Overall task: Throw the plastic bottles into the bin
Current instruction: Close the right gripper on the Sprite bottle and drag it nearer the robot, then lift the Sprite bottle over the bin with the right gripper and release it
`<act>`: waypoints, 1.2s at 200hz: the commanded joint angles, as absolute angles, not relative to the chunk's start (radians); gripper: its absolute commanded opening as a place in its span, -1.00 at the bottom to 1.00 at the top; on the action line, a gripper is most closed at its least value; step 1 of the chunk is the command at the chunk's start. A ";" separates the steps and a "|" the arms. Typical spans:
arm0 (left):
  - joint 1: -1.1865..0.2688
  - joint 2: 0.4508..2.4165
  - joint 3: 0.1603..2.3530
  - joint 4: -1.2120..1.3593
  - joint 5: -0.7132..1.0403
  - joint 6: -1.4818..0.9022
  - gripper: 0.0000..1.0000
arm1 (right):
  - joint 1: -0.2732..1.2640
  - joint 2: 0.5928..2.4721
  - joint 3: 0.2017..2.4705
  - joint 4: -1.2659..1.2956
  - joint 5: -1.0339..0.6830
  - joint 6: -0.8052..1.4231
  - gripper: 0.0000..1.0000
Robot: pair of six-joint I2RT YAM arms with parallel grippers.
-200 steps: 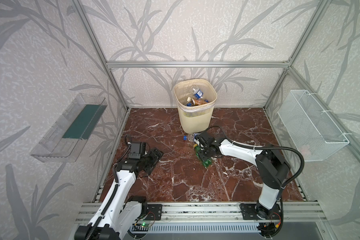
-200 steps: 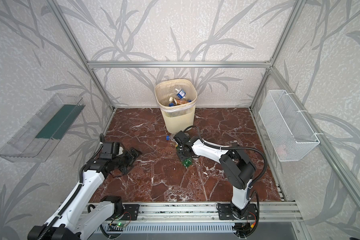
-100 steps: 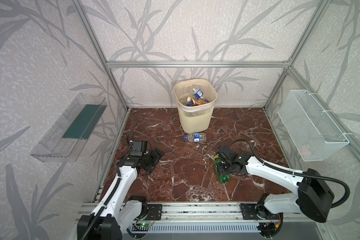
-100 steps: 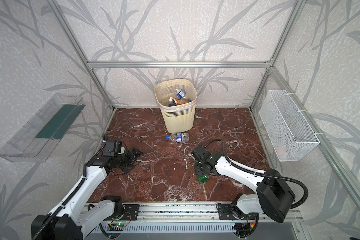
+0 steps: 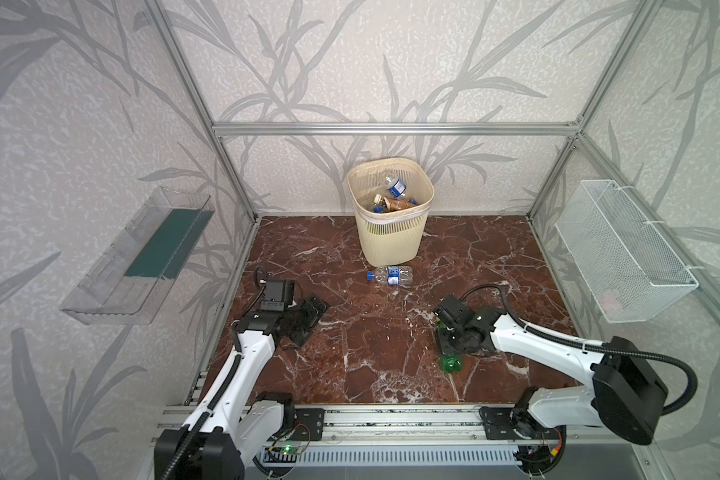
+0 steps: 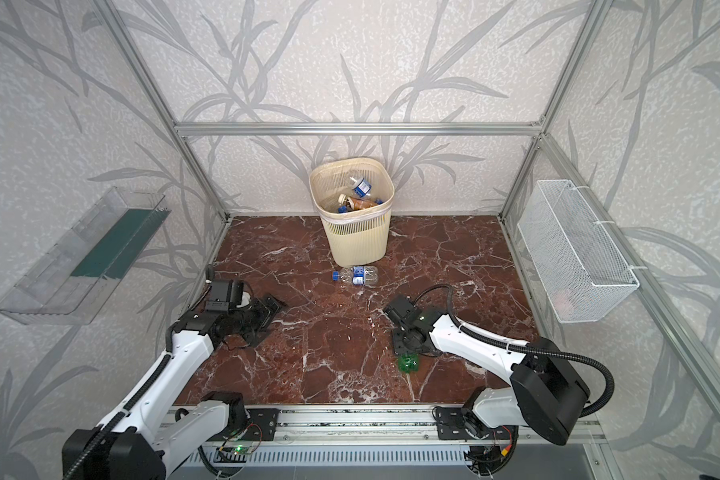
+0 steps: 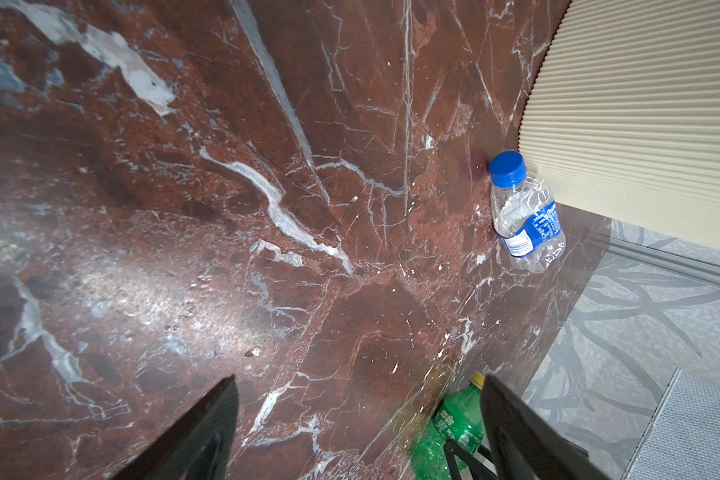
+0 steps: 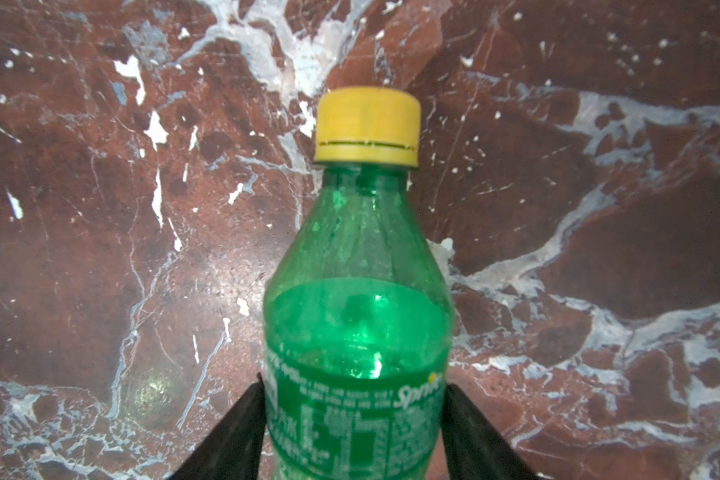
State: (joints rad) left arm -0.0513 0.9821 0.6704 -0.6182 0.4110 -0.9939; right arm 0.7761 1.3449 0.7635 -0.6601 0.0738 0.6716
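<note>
Two bottles lie loose on the marbled floor in both top views: a clear bottle with blue cap and blue label, on its side just in front of the bin, and a green bottle nearer the front rail, right of centre. Bin stands upright against the back wall, several bottles piled inside. Right claw sits low over the green bottle's neck end, with the bottle's base poking out toward the front. Left claw is on the left side of the floor, spread, with nothing between its fingers. Same layout from the paired eye: bin, clear bottle, green bottle, right claw, left claw. Left wrist view: left claw wide apart over bare floor; the clear bottle lies close by the ribbed bin wall; the green bottle is partly hidden behind one finger. Right wrist view: the green bottle, with its yellow cap pointing away from the camera, fills the gap of the right claw; both fingers lie right against the label, though I cannot tell whether they pinch it or merely touch it
</note>
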 commanded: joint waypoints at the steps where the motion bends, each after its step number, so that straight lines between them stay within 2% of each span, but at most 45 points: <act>1: -0.048 0.957 0.689 -0.635 0.393 -0.984 0.82 | 0.778 1.344 0.760 -0.675 0.075 0.677 0.34; 62: -0.048 0.947 0.678 -0.636 0.386 -0.988 0.82 | 0.776 1.369 0.751 -0.660 0.069 0.672 0.32; 171: -0.047 0.951 0.674 -0.636 0.382 -0.994 0.82 | 0.750 1.350 0.714 -0.622 0.045 0.669 0.12; 240: -0.047 0.969 0.690 -0.642 0.386 -0.995 0.82 | 0.692 1.025 0.607 -0.436 0.006 0.732 0.06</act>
State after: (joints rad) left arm -0.0513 0.9634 0.6704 -0.6205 0.3931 -0.9955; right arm 0.7223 1.1316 0.6292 -0.5228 0.0170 0.6930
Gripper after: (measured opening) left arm 0.909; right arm 0.533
